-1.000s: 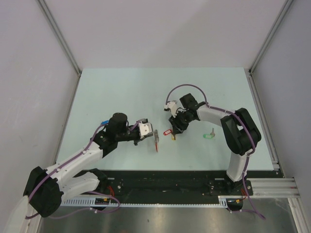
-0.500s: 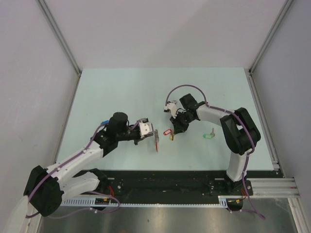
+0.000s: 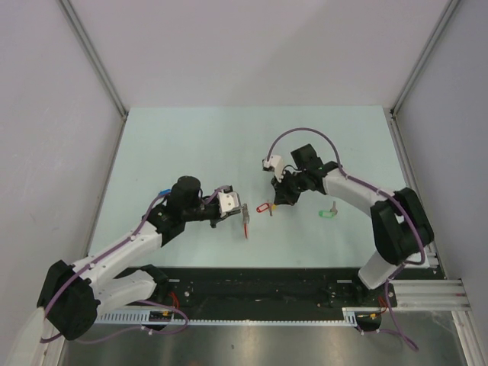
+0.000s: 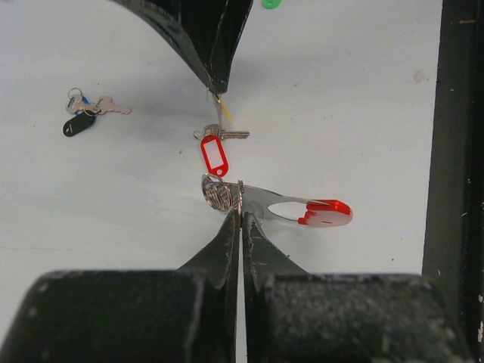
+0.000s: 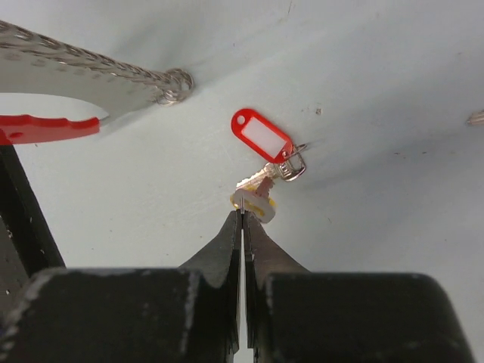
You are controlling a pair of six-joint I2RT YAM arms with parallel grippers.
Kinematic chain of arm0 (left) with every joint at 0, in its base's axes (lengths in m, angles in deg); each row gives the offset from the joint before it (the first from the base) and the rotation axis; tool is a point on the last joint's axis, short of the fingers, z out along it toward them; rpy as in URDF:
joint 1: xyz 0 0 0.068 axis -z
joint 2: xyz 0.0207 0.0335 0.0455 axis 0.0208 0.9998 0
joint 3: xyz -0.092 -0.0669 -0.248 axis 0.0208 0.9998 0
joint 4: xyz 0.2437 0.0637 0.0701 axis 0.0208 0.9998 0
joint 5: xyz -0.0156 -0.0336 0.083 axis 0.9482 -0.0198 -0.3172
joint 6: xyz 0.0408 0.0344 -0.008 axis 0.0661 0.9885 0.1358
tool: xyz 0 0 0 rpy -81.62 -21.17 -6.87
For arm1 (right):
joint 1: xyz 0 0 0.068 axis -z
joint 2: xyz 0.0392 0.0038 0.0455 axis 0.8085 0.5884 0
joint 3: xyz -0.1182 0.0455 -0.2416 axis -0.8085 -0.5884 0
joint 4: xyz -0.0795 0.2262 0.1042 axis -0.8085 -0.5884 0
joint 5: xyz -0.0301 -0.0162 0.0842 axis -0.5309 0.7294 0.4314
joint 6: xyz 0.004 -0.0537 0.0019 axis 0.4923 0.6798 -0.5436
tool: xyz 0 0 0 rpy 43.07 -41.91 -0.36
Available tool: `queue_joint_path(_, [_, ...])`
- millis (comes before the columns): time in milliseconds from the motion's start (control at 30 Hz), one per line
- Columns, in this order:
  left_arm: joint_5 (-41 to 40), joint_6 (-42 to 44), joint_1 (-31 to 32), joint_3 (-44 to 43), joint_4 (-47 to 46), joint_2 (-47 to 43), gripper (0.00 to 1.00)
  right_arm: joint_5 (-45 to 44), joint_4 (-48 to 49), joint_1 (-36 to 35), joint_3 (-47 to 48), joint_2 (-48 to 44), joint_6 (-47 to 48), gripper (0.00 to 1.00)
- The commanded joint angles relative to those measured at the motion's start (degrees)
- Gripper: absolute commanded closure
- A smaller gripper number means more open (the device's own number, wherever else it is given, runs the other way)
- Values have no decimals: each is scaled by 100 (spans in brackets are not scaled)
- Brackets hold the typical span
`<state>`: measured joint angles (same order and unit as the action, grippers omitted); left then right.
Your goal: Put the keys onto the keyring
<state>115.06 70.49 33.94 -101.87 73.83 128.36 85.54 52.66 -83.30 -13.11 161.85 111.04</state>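
Lab test cell: grey panel walls (image 3: 244, 46), aluminium frame (image 3: 97, 65)

Pale table (image 3: 191, 145) bears red-tagged key (image 3: 263, 207) and green-tagged key (image 3: 328, 213).

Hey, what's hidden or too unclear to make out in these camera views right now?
- Left wrist: green tag cut off by the top edge; its key unseen.
- Right wrist: keyring runs off the left edge; a metal tip is cut by the right edge.
- Right wrist: the right gripper itself covers whether it pinches the yellow tag.
- Top view: red-tagged key too small for detail.
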Motion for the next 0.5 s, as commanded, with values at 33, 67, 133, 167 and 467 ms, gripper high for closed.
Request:
queue_joint_path(33, [98, -73, 2, -120, 357, -86, 100, 194, 1004, -1, -738, -1173, -513, 100])
queue_joint_path(67, [115, -73, 2, -112, 340, -104, 99, 203, 1310, -27, -878, -1324, -566, 100])
queue_joint_path(133, [142, -82, 2, -112, 340, -130, 100, 229, 1672, -45, -1299, -1789, -759, 100])
queue_joint_path(167, [150, -99, 11, -112, 331, -139, 100, 229, 2047, -80, -1432, -1966, -830, 100])
queue_joint_path(467, [300, -126, 11, -147, 349, -122, 100, 871, 3914, -230, -2567, -3075, -1559, 100])
